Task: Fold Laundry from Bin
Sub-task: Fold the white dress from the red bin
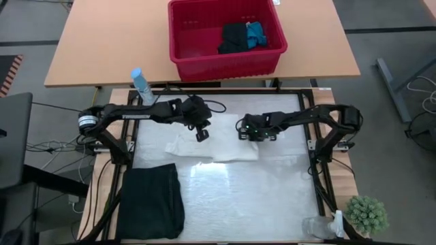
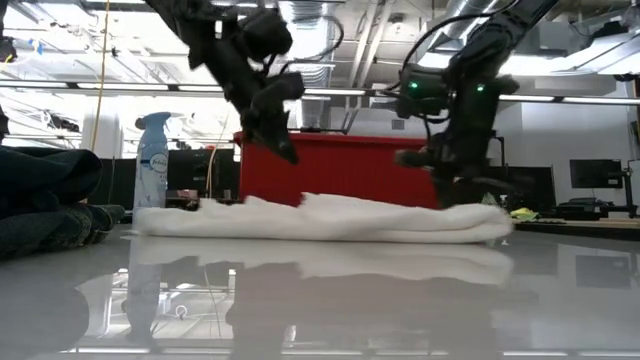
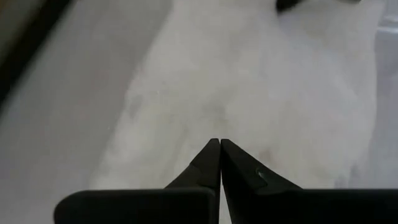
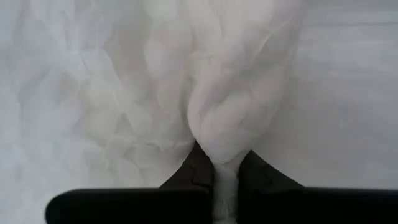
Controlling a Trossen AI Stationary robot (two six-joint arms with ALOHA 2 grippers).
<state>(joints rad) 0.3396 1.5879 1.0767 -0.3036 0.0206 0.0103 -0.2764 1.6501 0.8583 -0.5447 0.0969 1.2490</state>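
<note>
The white crinkled laundry piece (image 1: 212, 149) lies stretched out on the far half of the table. My left gripper (image 1: 202, 136) hangs shut above its middle and touches nothing; in the left wrist view its tips (image 3: 219, 143) meet over the cloth. My right gripper (image 1: 246, 135) is shut on the cloth's right part. A folded black garment (image 1: 151, 201) rests flat at the near left. The red bin (image 1: 204, 47) stands beyond the table's far edge with black (image 1: 234, 38) and bright blue (image 1: 256, 33) laundry inside. My right gripper pinches a gathered ridge of the white cloth (image 4: 225, 155) between its two fingers (image 4: 193, 171). It comes from above, pointing steeply down. Several wrinkled layers bunch up into the hold. The rest of the cloth (image 2: 320, 218) lies on the table.
A blue-capped spray bottle (image 1: 142, 87) stands at the far left corner. A clear bottle (image 1: 320, 228) and a small green plant (image 1: 366, 214) sit at the near right corner. The table's near middle and right (image 1: 259, 204) are bare.
</note>
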